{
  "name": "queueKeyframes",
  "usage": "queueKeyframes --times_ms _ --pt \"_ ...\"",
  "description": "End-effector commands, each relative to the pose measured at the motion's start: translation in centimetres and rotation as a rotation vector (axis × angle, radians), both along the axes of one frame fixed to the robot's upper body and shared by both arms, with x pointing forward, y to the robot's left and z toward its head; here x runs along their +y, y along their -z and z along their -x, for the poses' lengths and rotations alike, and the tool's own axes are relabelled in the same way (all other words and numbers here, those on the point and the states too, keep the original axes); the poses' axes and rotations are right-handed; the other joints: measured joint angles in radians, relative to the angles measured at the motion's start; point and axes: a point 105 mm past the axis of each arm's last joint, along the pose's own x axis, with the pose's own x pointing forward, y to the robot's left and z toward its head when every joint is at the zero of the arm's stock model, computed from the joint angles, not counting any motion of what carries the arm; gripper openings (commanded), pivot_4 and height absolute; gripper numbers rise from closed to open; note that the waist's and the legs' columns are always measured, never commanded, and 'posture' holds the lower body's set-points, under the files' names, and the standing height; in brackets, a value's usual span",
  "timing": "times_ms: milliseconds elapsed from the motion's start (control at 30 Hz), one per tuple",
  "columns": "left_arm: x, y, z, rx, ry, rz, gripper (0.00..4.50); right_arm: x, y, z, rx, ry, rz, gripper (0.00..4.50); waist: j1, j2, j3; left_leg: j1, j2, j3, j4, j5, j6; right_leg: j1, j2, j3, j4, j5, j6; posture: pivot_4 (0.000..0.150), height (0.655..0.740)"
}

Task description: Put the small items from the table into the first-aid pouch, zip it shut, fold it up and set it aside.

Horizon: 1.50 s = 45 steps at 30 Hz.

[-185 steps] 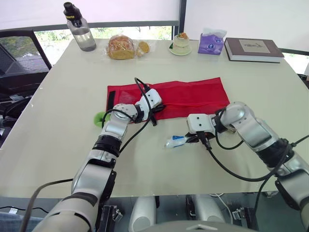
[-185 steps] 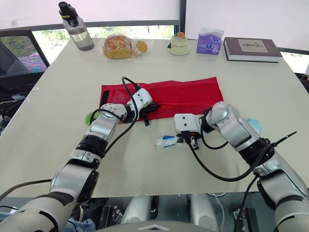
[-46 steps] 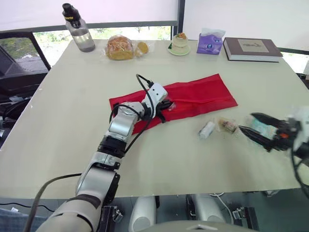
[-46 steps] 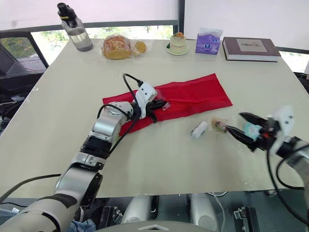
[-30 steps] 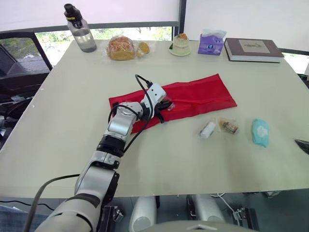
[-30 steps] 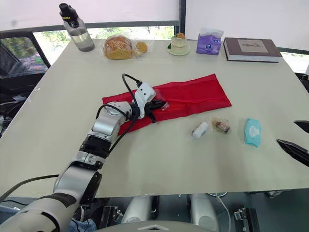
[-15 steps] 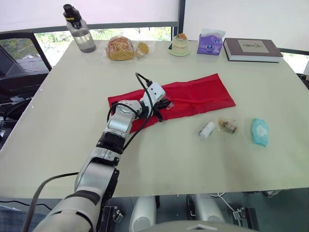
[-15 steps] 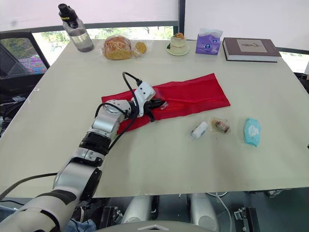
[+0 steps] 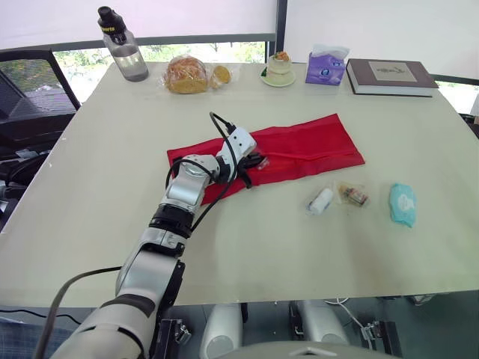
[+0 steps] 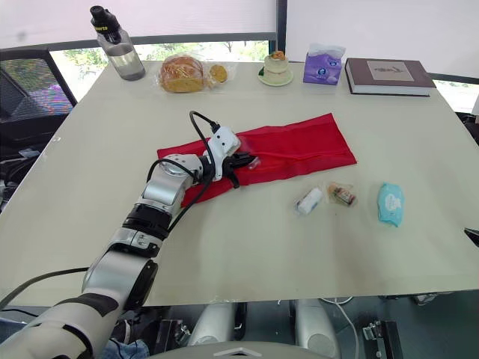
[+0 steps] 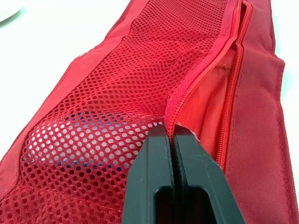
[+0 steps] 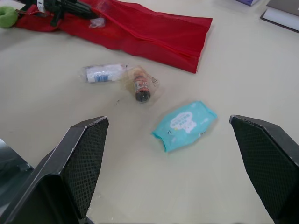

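The red first-aid pouch (image 9: 307,153) lies slanted across the table's middle. My left gripper (image 9: 254,161) is shut on the edge of its open zip (image 11: 201,88), where the mesh pocket begins. A white and blue item (image 11: 70,149) shows through the mesh. To the right of the pouch lie a wrapped white tube (image 9: 322,200), a small brown bottle in clear wrap (image 9: 353,195) and a teal wipes pack (image 9: 403,204). My right gripper (image 12: 167,120) hangs open and empty, drawn back off the table's right edge, with the three items ahead of it.
Along the far edge stand a water bottle (image 9: 123,52), bagged bread (image 9: 187,73), a cake cup (image 9: 281,67), a purple tissue pack (image 9: 324,66) and a book (image 9: 391,77). A green object (image 12: 7,16) lies by the pouch's left end. A chair (image 9: 30,97) stands at the left.
The right gripper, which was near the teal pack, has pulled back to the right and left the head views; the pack lies on the table. The left gripper keeps its hold.
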Motion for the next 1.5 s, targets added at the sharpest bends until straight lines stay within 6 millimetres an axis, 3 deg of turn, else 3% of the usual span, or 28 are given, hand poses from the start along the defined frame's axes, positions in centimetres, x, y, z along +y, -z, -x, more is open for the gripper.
queueKeyframes --times_ms 33,400,767,1100,1300,1500 --pt "0.3 -0.6 -0.3 -0.021 -0.019 -0.001 0.0 1.2 0.3 -0.4 -0.028 -0.057 0.008 4.41 0.0 0.0 0.0 0.0 0.0 0.0 0.0 0.0 0.0 0.0 0.0 0.0 0.0 0.0 0.0 0.15 0.74" --pt "-0.1 -0.4 -0.6 -0.019 -0.022 0.003 0.0 8.3 2.7 -3.9 -0.013 -0.28 -0.026 4.41 0.0 0.0 0.0 0.0 0.0 0.0 0.0 0.0 0.0 0.0 0.0 0.0 0.001 0.0 0.0 0.15 0.74" --pt "-0.9 -0.4 -0.6 -0.025 -0.01 0.008 0.0 15.9 4.8 -11.1 -0.083 -0.555 0.211 4.41 0.002 0.0 0.0 -0.001 0.0 0.0 0.003 0.0 0.0 0.0 0.0 0.0 0.001 0.0 0.0 0.15 0.74" --pt "-1.1 -0.5 -0.5 -0.034 -0.015 0.012 0.0 17.0 8.5 -15.5 -0.046 -0.701 0.492 4.41 0.001 0.0 0.0 -0.001 0.0 0.0 0.005 0.0 0.0 0.001 0.0 0.0 0.002 0.002 -0.002 0.15 0.74" --pt "-1.2 -0.3 -0.3 -0.031 -0.017 0.011 0.0 17.3 9.6 -18.2 -0.097 -0.755 0.662 4.41 0.002 0.001 0.0 -0.001 0.0 0.0 0.004 0.0 0.0 0.0 0.0 0.0 0.002 0.003 -0.003 0.15 0.74" --pt "-1.1 -0.4 -0.3 -0.034 -0.022 0.014 0.0 18.4 10.0 -18.4 -0.068 -0.808 0.642 4.41 0.0 0.001 0.0 -0.001 0.0 0.0 0.005 0.0 0.0 0.001 0.0 0.0 0.002 0.003 -0.003 0.15 0.74"
